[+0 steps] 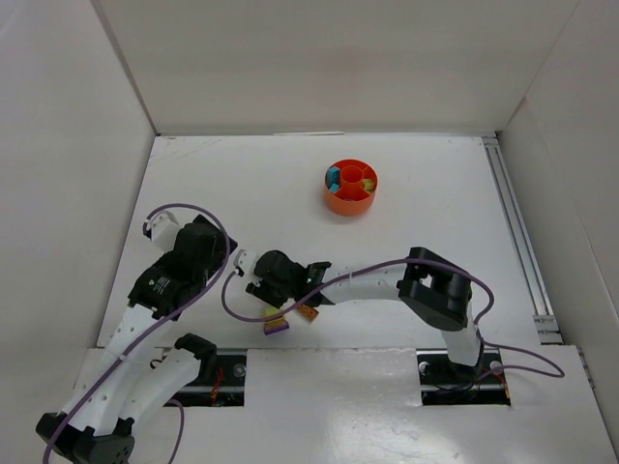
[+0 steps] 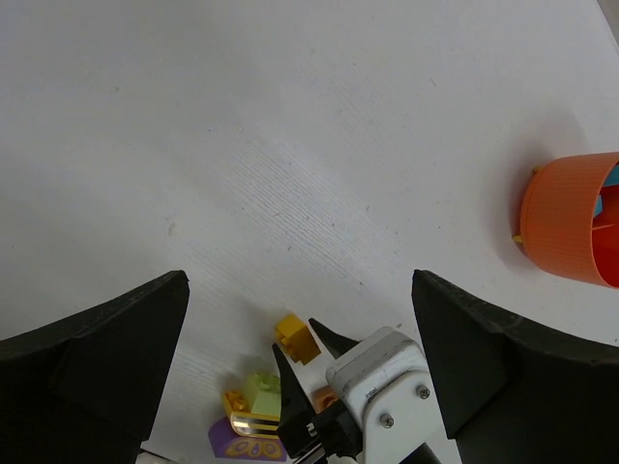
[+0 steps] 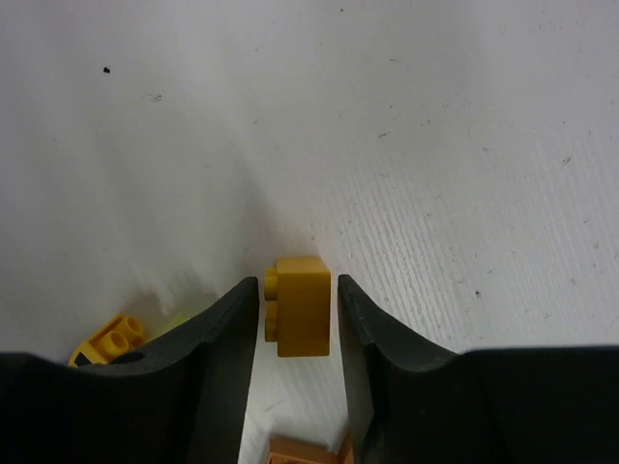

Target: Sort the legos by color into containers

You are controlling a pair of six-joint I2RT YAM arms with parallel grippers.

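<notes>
Flanking the yellow lego [image 3: 302, 309], right gripper [image 3: 297, 285] jaws just beside it

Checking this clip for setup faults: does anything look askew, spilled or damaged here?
Nothing spilled or damaged. One small oddity: the yellow brick between the fingers of the right claw lies on its side, studs pointing sideways rather than up. The orange dish stands upright with its bricks inside.
</notes>
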